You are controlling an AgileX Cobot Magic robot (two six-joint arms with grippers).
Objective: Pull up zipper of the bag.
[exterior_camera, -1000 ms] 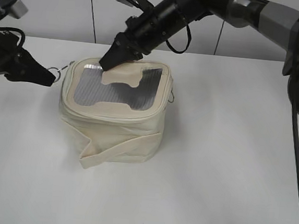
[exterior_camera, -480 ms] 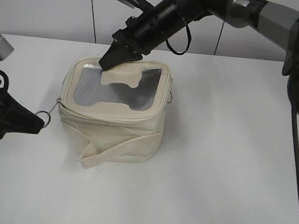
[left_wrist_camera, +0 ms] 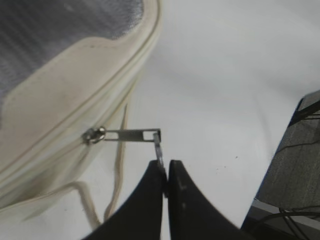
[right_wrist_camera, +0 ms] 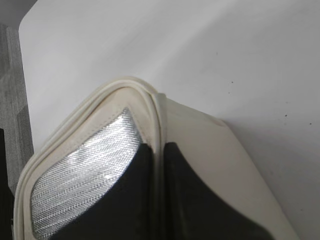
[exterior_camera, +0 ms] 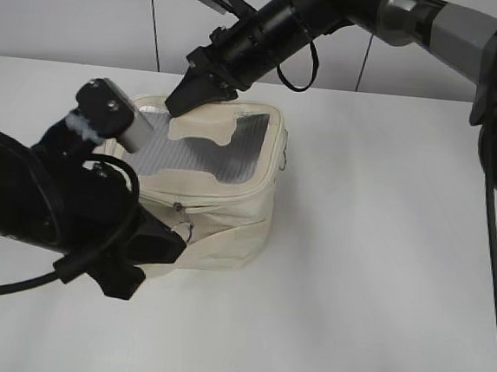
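A cream fabric bag (exterior_camera: 229, 203) with a silver mesh top panel (exterior_camera: 234, 150) stands on the white table. My left gripper (exterior_camera: 179, 243) is at the bag's front face, shut on the metal ring of the zipper pull. In the left wrist view the jaws (left_wrist_camera: 166, 169) pinch the ring (left_wrist_camera: 159, 150), and the pull tab (left_wrist_camera: 132, 135) runs taut to the slider (left_wrist_camera: 94, 134) on the bag's zip line. My right gripper (exterior_camera: 176, 106) is shut on the raised rim at the bag's far left top corner. The right wrist view shows the jaws (right_wrist_camera: 158, 148) clamping that rim (right_wrist_camera: 150, 100).
A loose cream strap (exterior_camera: 192, 249) hangs across the bag's lower front. My bulky left arm (exterior_camera: 47, 203) covers the bag's left side. The table edge and dark floor show in the left wrist view (left_wrist_camera: 295, 165) and in the right wrist view (right_wrist_camera: 10, 75).
My left arm has swept from the bag's far left round to its front, taking the ring and the slider along the zip line to the right. The right gripper has held still.
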